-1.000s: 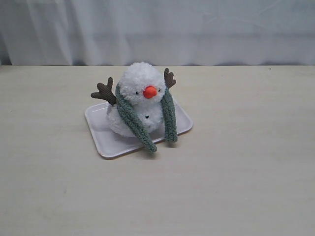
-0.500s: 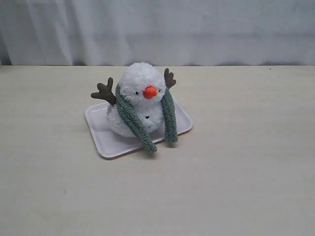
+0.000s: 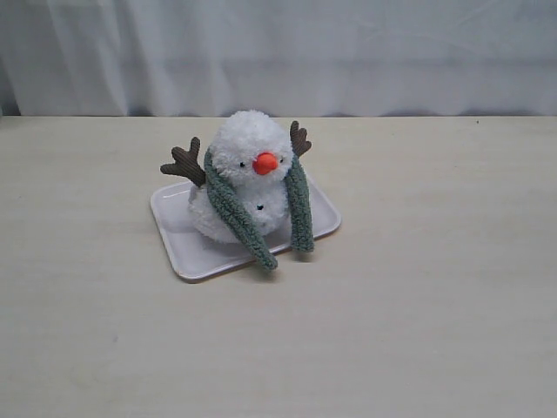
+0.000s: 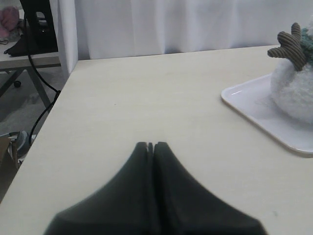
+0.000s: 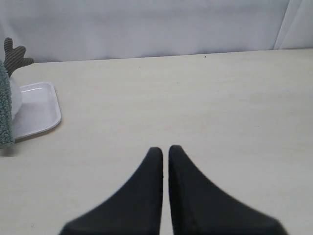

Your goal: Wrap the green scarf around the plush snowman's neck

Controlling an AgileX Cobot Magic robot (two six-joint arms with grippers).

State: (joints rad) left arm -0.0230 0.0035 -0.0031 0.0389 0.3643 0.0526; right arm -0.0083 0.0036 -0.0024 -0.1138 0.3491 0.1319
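The plush snowman [image 3: 248, 174] sits upright on a white tray [image 3: 178, 239] in the exterior view, orange nose facing front. The green scarf [image 3: 235, 218] hangs over the back of its neck, both ends trailing down its front onto the tray and table edge. Neither arm shows in that view. In the left wrist view the left gripper [image 4: 150, 145] is shut and holds nothing, well away from the snowman [image 4: 296, 93]. In the right wrist view the right gripper [image 5: 165, 149] is shut with a hairline gap, holding nothing, far from the scarf end [image 5: 6, 117].
The tray [image 5: 36, 110] lies on a pale wooden table backed by a white curtain. In the left wrist view the table's edge [image 4: 49, 112] drops off toward a floor with cables and a stand.
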